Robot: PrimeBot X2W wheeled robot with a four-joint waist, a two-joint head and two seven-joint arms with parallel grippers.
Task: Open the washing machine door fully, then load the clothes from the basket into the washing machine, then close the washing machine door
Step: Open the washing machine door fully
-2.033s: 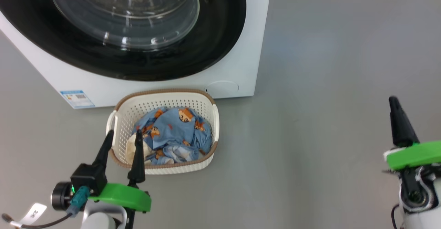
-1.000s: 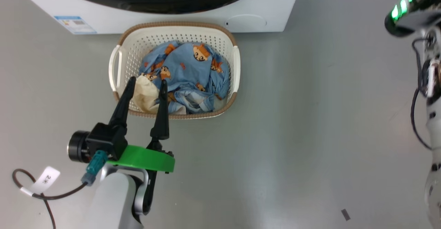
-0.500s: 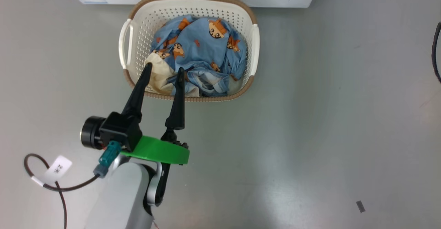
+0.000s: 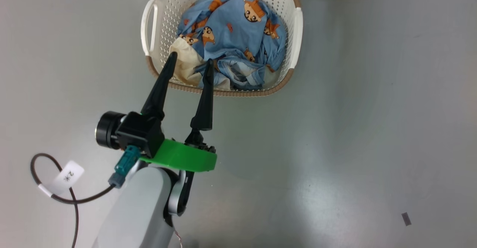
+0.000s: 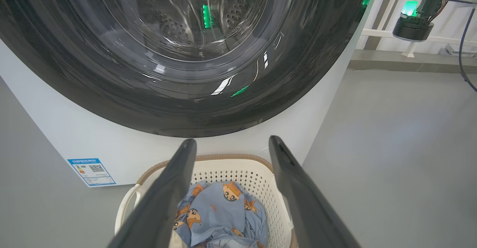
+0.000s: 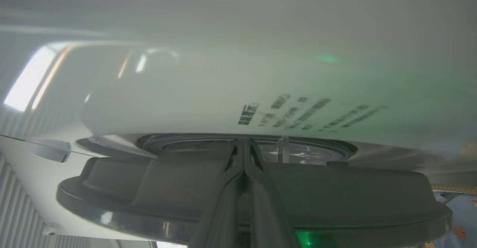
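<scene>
The cream basket (image 4: 296,31) stands on the floor and holds the clothes (image 4: 234,28), light blue with orange bears, plus a cream piece (image 4: 186,63). My left gripper (image 4: 190,59) is open above the basket's near left corner, its fingertips over the cream piece and nothing between them. In the left wrist view, the open left gripper (image 5: 231,140) faces the washing machine door (image 5: 186,106), which stands ajar on the white washing machine (image 5: 48,136); the basket (image 5: 257,173) sits below it. My right gripper (image 6: 244,145) is shut and points at the door's dark rim (image 6: 354,192), seen edge-on; contact is unclear.
Grey floor (image 4: 372,128) spreads to the right of the basket. A cable with a white tag (image 4: 67,175) loops beside my left forearm. The right arm's wrist with a green light (image 5: 411,24) hangs by the machine's upper right, before a pale wall rail.
The head view has swung down, so the basket sits higher in the picture and the machine has almost left it. The left gripper stays open over the same corner of the basket.
</scene>
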